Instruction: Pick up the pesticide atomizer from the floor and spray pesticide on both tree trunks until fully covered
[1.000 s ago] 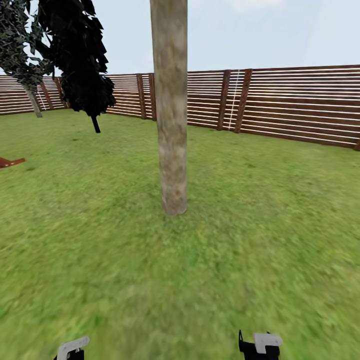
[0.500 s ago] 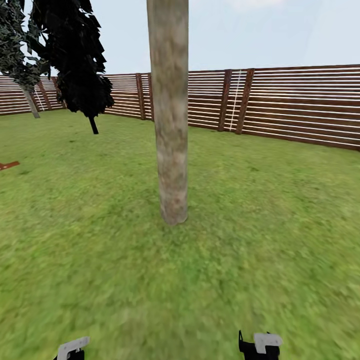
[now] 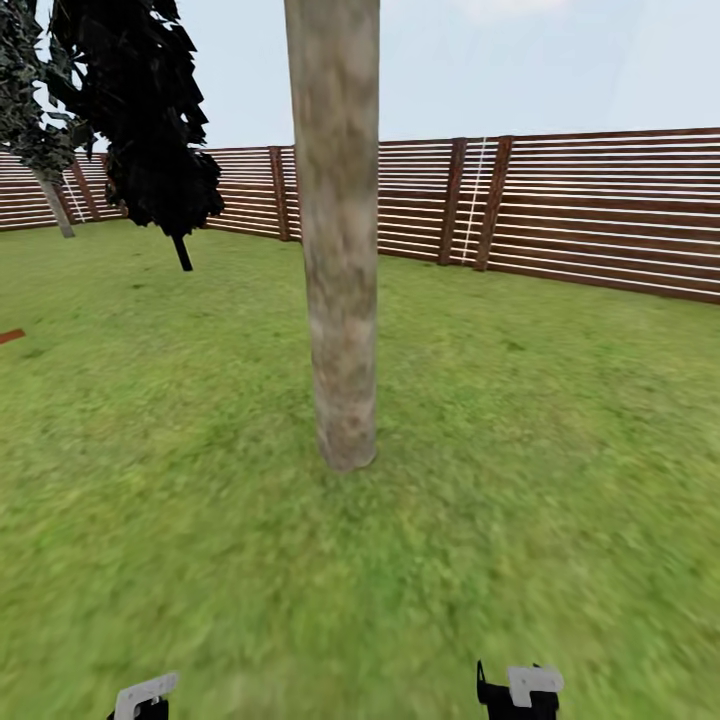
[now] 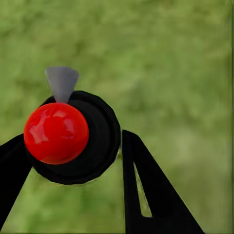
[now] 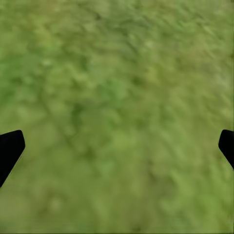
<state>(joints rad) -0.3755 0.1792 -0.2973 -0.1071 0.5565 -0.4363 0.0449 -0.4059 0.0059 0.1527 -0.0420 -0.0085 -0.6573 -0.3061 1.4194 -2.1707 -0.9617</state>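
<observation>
The pesticide atomizer (image 4: 100, 146), a black round body with a glossy red ball and a grey nozzle, sits between the black fingers of my left gripper (image 4: 73, 139), which is shut on it above the grass. My right gripper (image 5: 119, 141) is open, fingertips wide apart over bare lawn. In the head view a tree trunk (image 3: 335, 250), straight and mottled grey-brown, rises from the grass a short way ahead of me. A second tree (image 3: 40, 150) stands far off at the back left by the fence. The ends of my left arm (image 3: 145, 695) and right arm (image 3: 520, 688) show at the bottom edge.
A black cone-shaped tree (image 3: 145, 120) stands at the back left. The reddish-brown slat fence (image 3: 560, 205) closes the lawn (image 3: 540, 450) behind the trunk. A small reddish strip (image 3: 8, 336) lies at the left edge. Open grass lies on both sides of the trunk.
The whole head view has shifted: the trunk looks larger and nearer and the reddish strip has slid off to the left, so the camera has moved forward. The arms keep their places.
</observation>
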